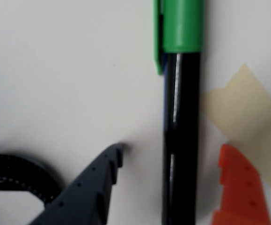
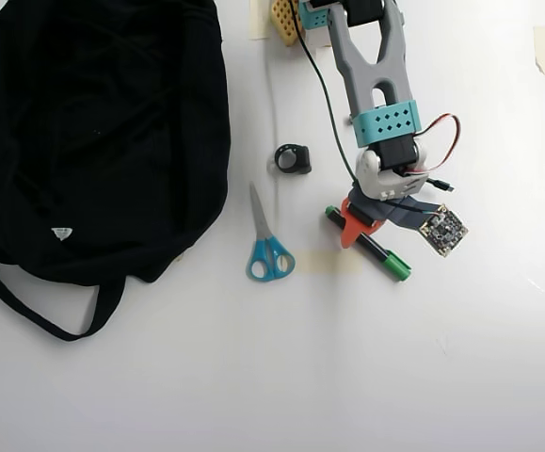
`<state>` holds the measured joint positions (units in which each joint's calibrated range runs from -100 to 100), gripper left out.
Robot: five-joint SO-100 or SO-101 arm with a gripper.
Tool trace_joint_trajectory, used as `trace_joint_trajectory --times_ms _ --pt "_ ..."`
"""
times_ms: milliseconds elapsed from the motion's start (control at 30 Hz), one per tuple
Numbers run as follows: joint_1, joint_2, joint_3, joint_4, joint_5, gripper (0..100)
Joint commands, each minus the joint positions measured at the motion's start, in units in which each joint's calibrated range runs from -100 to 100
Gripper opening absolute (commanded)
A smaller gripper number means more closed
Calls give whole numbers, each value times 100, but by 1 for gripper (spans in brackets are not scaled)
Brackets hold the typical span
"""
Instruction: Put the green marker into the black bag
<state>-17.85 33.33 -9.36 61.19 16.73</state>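
Two fingers straddle the green marker (image 1: 181,117), which lies flat on the table (image 2: 366,377); the gripper (image 1: 172,159) is spread apart, not yet clenched, lined up crosswise for a clean pinch. Scissors (image 2: 267,247) lie beside it, the black bag (image 2: 93,141) well beyond them.

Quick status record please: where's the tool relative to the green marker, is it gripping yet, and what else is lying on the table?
tool: open, jaws straddling the marker barrel, one each side, gaps visible
green marker: flat on the table, not lifted; cap end points away from the arm in the overhead view
black bag: far left in the overhead view, marker not in it
scissors: between bag and marker
small black ring-shaped item: above the scissors
tape patch: beside the marker
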Motion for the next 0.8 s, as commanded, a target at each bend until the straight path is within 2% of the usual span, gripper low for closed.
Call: trace_joint_trajectory --times_ms 0,233,767 --pt "58 -55 -17 -12 -16 24" --pt "58 -55 -17 -29 -16 12" --pt "43 -55 -17 -29 -16 2"
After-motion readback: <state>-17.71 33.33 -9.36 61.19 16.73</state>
